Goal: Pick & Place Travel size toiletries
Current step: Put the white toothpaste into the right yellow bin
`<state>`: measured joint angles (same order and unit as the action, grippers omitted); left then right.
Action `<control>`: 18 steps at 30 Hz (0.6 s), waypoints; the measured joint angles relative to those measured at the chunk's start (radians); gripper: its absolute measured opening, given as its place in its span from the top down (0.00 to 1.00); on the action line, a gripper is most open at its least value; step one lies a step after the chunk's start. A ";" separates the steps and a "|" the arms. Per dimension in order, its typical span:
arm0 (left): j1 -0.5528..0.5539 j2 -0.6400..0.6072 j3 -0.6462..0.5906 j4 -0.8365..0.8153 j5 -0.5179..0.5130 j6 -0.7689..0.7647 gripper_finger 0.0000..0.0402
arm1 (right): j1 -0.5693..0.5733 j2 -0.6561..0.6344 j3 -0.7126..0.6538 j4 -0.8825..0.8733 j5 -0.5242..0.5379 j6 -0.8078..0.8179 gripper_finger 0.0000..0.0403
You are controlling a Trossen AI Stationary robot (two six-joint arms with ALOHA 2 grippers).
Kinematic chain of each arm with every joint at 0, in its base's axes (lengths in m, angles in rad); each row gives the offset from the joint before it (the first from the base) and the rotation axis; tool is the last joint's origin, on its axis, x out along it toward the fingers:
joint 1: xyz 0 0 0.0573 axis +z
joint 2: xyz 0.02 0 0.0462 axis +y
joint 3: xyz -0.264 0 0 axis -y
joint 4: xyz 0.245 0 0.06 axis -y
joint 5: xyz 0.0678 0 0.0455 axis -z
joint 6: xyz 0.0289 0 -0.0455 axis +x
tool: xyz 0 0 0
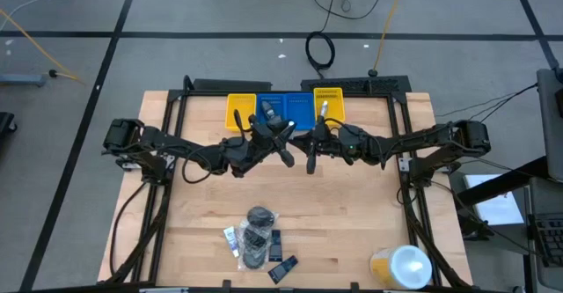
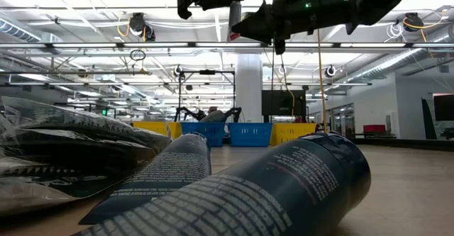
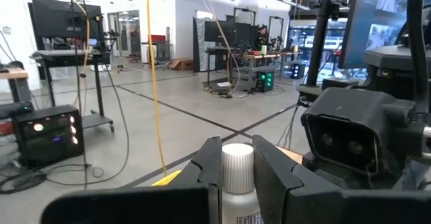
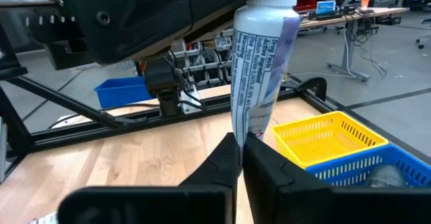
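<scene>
A white-and-blue travel tube hangs in the air between my two grippers, above the middle of the table and in front of the bins. My left gripper is shut on its cap end. My right gripper is shut on its flat crimped end. In the low view the tube shows as a pale strip between the two arms. The other toiletries, dark bottles, a small tube and black packets, lie in a pile on the table near its near edge. My left gripper pinches the tube between its two fingers just below the white cap, and the cap sticks out past the fingertips. The tube is lifted clear of the table. My right gripper pinches the tube's flat crimped end between its fingertips, opposite the cap end. The fingers lie across the tube's length. The tube stands clear of the table, spanning from one gripper to the other.
A yellow bin, two blue bins and a second yellow bin stand in a row at the far edge. A large yellow container with a white lid sits at the near right corner. Bare wood lies between the pile and the arms.
</scene>
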<state>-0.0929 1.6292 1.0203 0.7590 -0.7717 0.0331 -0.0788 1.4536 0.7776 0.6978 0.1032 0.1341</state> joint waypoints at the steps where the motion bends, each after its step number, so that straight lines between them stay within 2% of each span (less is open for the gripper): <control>1: 0.000 0.001 0.000 0.000 -0.007 0.012 0.90 | 0.000 0.000 0.000 -0.003 0.000 0.000 0.99; 8: 0.001 -0.003 0.000 0.002 -0.037 0.068 0.76 | -0.007 0.000 0.000 -0.015 0.001 0.001 1.00; 18: -0.047 -0.027 0.000 0.014 -0.262 0.214 0.72 | -0.050 0.000 0.000 -0.061 0.052 -0.004 1.00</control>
<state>-0.1403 1.6026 1.0206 0.7732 -1.0342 0.2475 -0.1288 1.4536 0.7780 0.6363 0.1552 0.1303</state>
